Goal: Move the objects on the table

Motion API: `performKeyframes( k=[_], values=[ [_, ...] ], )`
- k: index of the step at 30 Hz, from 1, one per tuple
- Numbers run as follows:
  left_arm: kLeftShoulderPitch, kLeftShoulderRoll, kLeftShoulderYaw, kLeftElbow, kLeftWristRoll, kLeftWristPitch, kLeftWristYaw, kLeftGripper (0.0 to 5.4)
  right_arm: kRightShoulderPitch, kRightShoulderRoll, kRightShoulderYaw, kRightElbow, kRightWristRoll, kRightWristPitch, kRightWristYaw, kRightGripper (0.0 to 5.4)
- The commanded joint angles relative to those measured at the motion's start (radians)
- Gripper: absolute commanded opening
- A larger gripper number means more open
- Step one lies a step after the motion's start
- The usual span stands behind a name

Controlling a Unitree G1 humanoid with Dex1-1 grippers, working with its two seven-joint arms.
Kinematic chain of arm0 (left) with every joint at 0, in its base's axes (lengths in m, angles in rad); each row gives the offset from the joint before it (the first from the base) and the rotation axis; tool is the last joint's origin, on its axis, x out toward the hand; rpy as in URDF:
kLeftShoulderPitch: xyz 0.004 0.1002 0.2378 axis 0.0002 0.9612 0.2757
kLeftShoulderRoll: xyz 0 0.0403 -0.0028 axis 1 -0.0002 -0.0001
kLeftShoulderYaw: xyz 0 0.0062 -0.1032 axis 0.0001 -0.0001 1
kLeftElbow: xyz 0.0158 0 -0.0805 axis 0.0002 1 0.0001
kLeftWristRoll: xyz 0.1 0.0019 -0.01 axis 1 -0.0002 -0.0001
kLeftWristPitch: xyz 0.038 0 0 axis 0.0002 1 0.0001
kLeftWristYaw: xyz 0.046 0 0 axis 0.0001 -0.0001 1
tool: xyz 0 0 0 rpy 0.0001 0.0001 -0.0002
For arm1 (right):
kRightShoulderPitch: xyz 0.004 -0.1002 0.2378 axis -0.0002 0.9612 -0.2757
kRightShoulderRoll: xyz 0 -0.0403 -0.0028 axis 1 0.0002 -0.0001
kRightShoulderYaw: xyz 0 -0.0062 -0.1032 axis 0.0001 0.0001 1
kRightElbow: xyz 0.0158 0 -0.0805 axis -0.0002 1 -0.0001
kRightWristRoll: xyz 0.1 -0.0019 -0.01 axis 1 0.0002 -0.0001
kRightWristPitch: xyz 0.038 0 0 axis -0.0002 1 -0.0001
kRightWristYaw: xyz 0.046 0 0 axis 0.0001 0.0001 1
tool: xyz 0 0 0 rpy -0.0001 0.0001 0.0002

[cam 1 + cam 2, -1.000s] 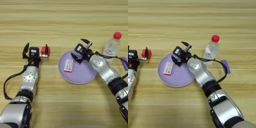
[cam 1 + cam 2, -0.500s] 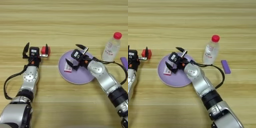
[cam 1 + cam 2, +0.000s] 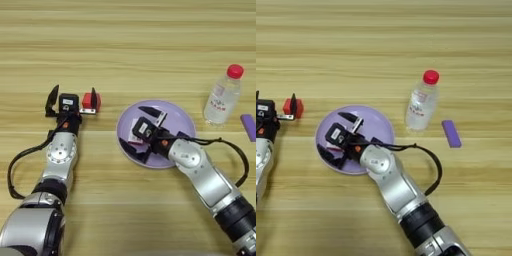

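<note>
Hovering over the lilac plate (image 3: 182, 120), the right pincer (image 3: 143, 131) gapes wide, empty; left pincer (image 3: 72, 97) open beside red cube (image 3: 90, 102).

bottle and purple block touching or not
Apart. The right eye view shows bare table between the bottle and the purple block, which lies flat to its right.

Ahead of me sits a lilac plate (image 3: 185, 120) holding a small white card (image 3: 135, 136), pink-marked I think. Off to its right, a clear bottle (image 3: 420, 103) stands upright, red cap on.
</note>
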Motion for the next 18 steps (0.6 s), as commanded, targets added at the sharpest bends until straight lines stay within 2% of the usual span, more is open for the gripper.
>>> performKeyframes(
  k=[1, 10, 18],
  values=[
    [0.003, -0.002, -0.005, -0.008, 0.010, 0.006, 0.002, 5.40, 0.007, -0.001, 0.005, -0.022, 0.003, 0.018, 0.008, 5.39],
    [0.005, -0.002, -0.005, -0.010, 0.010, 0.005, 0.003, 5.40, -0.017, -0.009, -0.011, 0.051, -0.015, 0.006, -0.026, 5.39],
    [0.005, -0.004, -0.007, -0.013, 0.011, 0.007, 0.002, 5.40, 0.003, -0.033, -0.017, -0.015, -0.016, 0.021, -0.022, 5.39]
  ],
)
